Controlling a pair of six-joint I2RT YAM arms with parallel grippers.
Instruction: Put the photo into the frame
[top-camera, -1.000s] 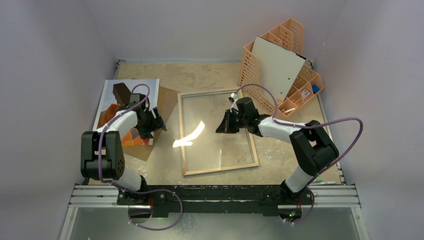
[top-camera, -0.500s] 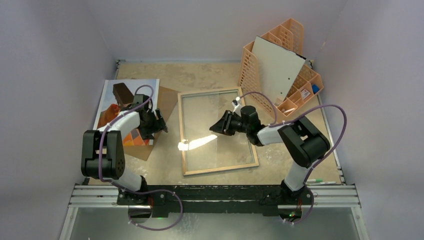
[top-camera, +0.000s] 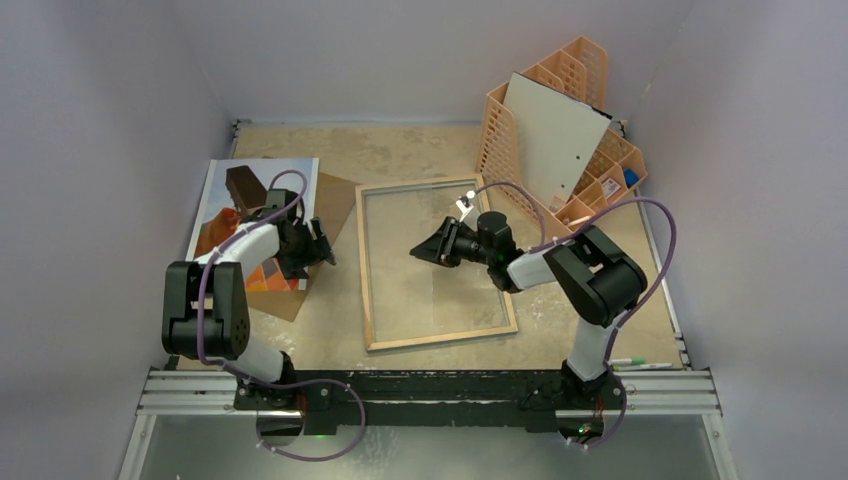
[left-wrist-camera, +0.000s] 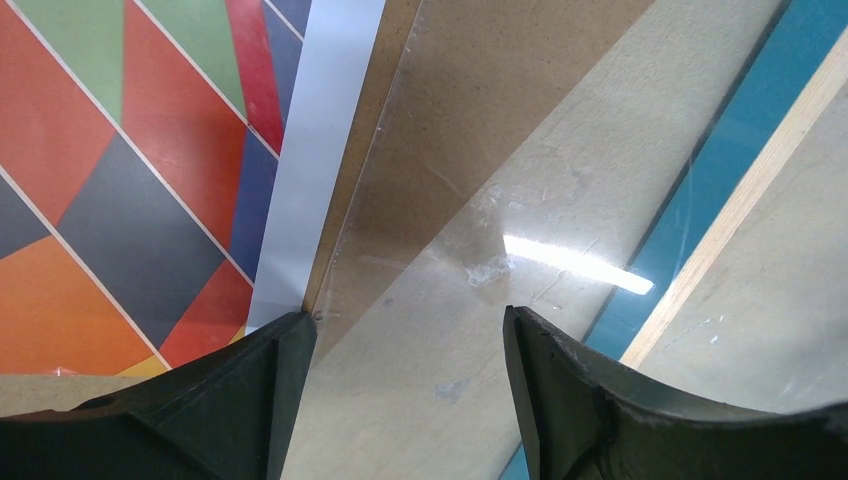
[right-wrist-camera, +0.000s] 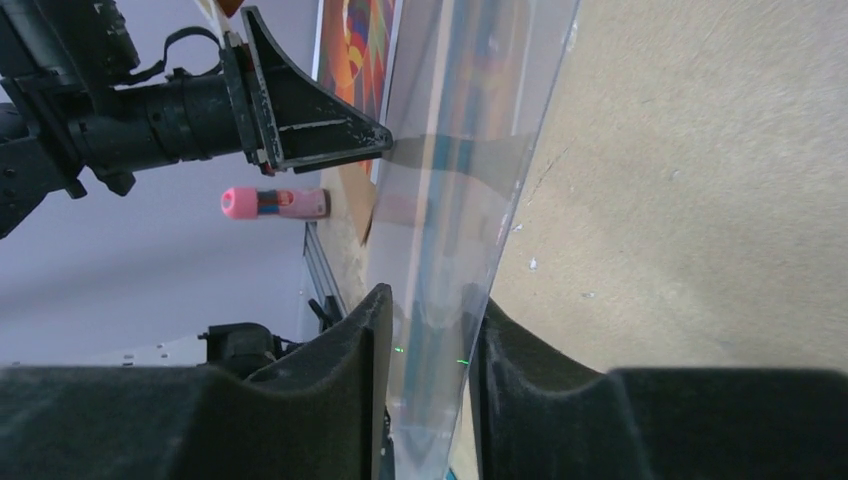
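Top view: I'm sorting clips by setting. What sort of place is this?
Probably a robot test cell: left arm and right arm mounted on a metal rail, plain grey walls boxing in the table, staged props like an orange organiser.

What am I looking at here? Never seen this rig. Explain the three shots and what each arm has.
Two robot arms are bolted at the near edge of a table. The wide picture comes from a fixed camera above and behind them. The other two come from a camera on each wrist, looking past that arm's own fingers.

On the table, a balloon photo lies on a brown backing board at the left. A picture frame lies in the middle, wooden rim up. An orange organiser with a white board standing in it is at the back right.

The left gripper hovers open over the photo's edge, holding nothing. The right gripper has its fingers apart around the edge of a clear sheet above the frame; they do not look clamped on it.
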